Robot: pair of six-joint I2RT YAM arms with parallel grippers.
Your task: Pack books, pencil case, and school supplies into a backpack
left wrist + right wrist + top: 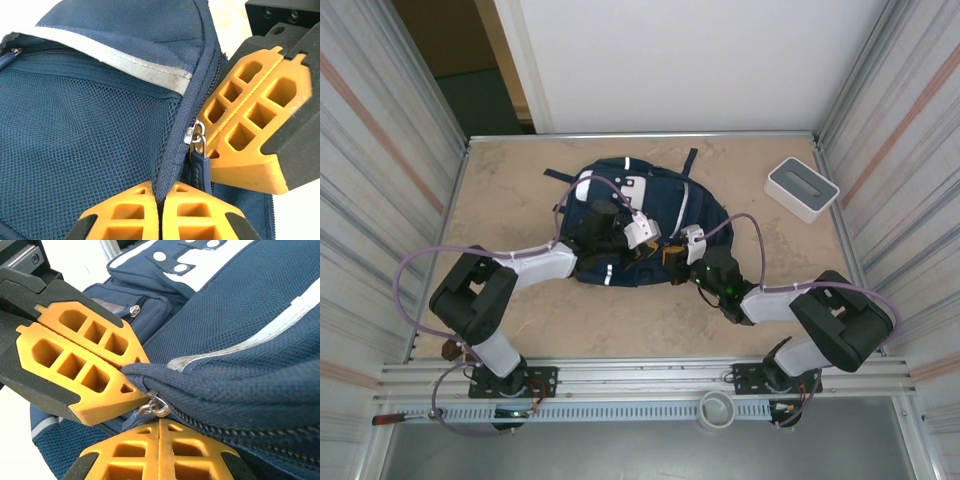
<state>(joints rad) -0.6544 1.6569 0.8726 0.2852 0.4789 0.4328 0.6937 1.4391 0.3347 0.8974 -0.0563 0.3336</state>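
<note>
The navy backpack (610,200) lies flat mid-table, white patches toward the back. My left gripper (161,192) is shut on the backpack's (75,125) zipper edge, the fabric band pinched between its orange fingers. My right gripper (159,422) is shut, jaws pressed together. The silver zipper ring (160,407) and blue pull tab (131,418) lie right at its tips, not visibly between them. Both grippers meet at the backpack's near right side: the left gripper (658,248) and the right gripper (676,262). Books, pencil case and school supplies are out of view.
A white box with a grey top (801,187) stands at the back right of the table (510,190). Corrugated metal walls close in both sides. The arms' purple cables loop over the backpack.
</note>
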